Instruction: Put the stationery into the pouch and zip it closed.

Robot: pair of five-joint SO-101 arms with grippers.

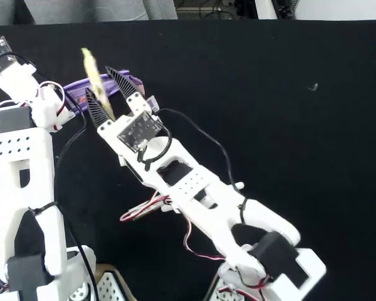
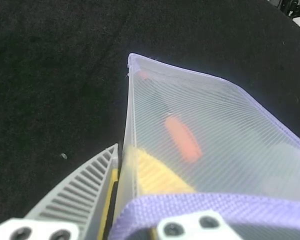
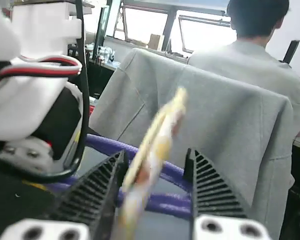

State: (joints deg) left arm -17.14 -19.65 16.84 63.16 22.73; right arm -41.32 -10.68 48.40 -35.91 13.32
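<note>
While I am stretching my right arm slantwise across the black cloth-covered counter (image 1: 282,94) from its base at the near edge, my right hand (image 1: 97,80) is hanging above the purple-trimmed, see-through mesh pouch (image 1: 116,86). Its two black ribbed fingers (image 3: 97,192) are standing wide apart. A slim, blurred yellow piece of stationery (image 1: 91,70) is rising between them, leaning against one finger and poking up past both tips. It is touching that one finger, well apart from the other, so I am not clamping it.

My left arm is standing tall along the counter's left side, bending over at the top so that my left hand (image 2: 120,220) is meeting the pouch at its purple rim. I am holding that rim in a narrow pinch. One pale ribbed finger (image 2: 82,195) is lying just beside the pouch's outer wall.

The pouch is stretching away from my left hand over the dark cloth. An orange stick-shaped item (image 2: 182,139) and a yellow flat item (image 2: 157,179) are showing through its mesh. The counter's far edge is running close behind the pouch. Past my right arm, dark cloth is spreading broadly to the counter's right side. Red and black cables (image 1: 144,210) are looping beneath that arm.
</note>
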